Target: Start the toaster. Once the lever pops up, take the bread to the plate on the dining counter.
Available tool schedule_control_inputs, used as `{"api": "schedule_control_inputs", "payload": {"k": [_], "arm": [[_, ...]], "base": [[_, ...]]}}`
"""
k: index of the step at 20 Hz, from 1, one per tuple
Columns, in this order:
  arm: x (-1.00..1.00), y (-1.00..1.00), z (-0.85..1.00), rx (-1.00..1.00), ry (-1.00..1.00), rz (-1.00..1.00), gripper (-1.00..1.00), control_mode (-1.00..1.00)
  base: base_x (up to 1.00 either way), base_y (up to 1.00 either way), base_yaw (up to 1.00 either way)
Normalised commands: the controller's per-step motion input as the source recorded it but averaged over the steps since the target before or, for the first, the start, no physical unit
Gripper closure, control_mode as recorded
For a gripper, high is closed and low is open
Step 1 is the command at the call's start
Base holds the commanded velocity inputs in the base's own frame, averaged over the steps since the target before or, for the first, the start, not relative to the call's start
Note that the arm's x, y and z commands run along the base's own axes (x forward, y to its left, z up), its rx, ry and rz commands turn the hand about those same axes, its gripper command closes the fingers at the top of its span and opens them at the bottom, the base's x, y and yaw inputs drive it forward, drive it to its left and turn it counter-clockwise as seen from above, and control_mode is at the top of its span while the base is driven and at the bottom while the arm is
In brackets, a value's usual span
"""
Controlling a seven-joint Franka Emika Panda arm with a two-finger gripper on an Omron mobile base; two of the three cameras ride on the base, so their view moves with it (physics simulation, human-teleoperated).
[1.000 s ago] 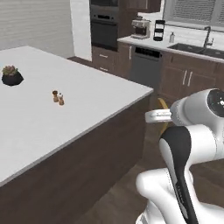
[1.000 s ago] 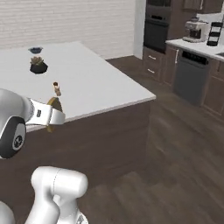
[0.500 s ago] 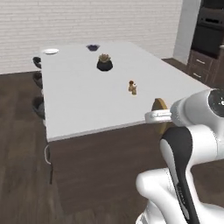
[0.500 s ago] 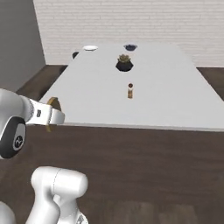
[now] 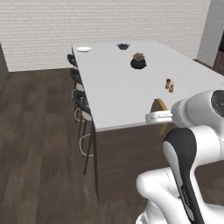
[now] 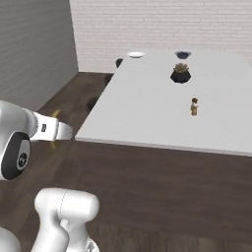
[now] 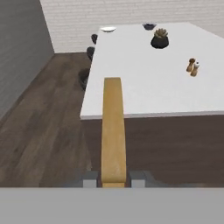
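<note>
Bread slice clamped in the jaws, short of the dining worktop.

In the hand view the bread stands on edge at 6 o'clock, pinched between the two dark fingertips, its top edge reaching up over the near edge of the dining worktop. The plate sits at the far corner at about 12 o'clock, well apart from the bread. Right of it come a small dark bowl, a potted plant at 1 o'clock, then two small shakers at 2 o'clock. Dark stools line the worktop's left side.
</note>
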Motion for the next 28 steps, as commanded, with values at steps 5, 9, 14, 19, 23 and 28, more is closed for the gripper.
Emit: {"api": "schedule_control_inputs", "payload": {"k": [5, 9, 14, 19, 23, 28], "arm": [[0.0, 0.0, 0.0, 0.0, 0.0, 0.0, 1.0, 1.0], [0.0, 0.0, 0.0, 0.0, 0.0, 0.0, 1.0, 1.0], [0.0, 0.0, 0.0, 0.0, 0.0, 0.0, 1.0, 1.0], [0.0, 0.0, 0.0, 0.0, 0.0, 0.0, 1.0, 1.0], [0.0, 0.0, 0.0, 0.0, 0.0, 0.0, 1.0, 1.0], [0.0, 0.0, 0.0, 0.0, 0.0, 0.0, 1.0, 1.0]], "base": [[0.39, 1.0, -0.02], [0.63, 1.0, -0.01], [0.92, 1.0, 0.0], [0.03, 1.0, 0.02], [-0.04, 1.0, 0.07], [-0.07, 1.0, 0.01]]}}
